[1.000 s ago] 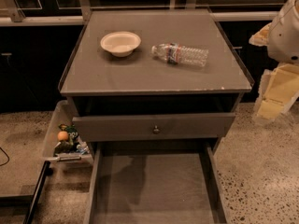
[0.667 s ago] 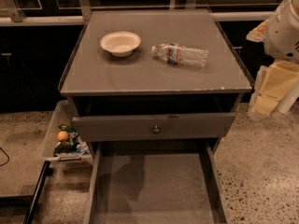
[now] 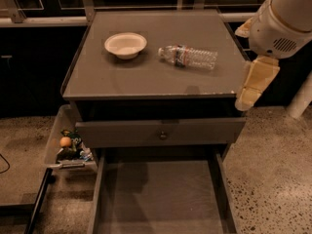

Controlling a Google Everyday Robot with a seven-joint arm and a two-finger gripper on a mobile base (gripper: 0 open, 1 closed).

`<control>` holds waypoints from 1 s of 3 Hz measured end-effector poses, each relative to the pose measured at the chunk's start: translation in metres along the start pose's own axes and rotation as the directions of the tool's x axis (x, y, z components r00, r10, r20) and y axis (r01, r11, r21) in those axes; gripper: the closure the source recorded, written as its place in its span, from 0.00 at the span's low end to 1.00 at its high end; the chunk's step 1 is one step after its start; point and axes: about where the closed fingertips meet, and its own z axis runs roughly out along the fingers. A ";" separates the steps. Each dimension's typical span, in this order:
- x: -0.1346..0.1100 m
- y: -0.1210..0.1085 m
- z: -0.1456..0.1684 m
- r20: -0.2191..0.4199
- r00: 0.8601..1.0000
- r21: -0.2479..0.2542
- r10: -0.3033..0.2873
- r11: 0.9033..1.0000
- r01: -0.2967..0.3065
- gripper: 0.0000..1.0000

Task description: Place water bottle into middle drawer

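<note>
Gripper [image 3: 243, 101] beside cabinet's [image 3: 146, 79] right edge, grip open, bottle [image 3: 188, 57] lying flat on top, long axis left-right, cap toward bowl [image 3: 125, 44]

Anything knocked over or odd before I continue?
Only the water bottle: it lies on its side on the cabinet top, right of the white bowl. Nothing looks spilled. The gripper hangs beside the top's right edge; the middle drawer is open.

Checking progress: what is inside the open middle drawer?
Only a bare floor shows in the middle drawer; its rear is hidden under the knobbed drawer. The water bottle lies on the cabinet top; the claw hangs beside the cabinet's right edge.
</note>
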 end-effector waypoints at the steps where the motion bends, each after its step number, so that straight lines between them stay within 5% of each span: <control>1: -0.008 -0.026 0.018 0.055 0.998 0.013 -0.028 1.000 0.028 0.00; 2: -0.015 -0.060 0.032 0.084 0.995 0.054 -0.055 0.997 0.050 0.00; 3: -0.015 -0.060 0.032 0.084 0.995 0.054 -0.055 0.997 0.050 0.00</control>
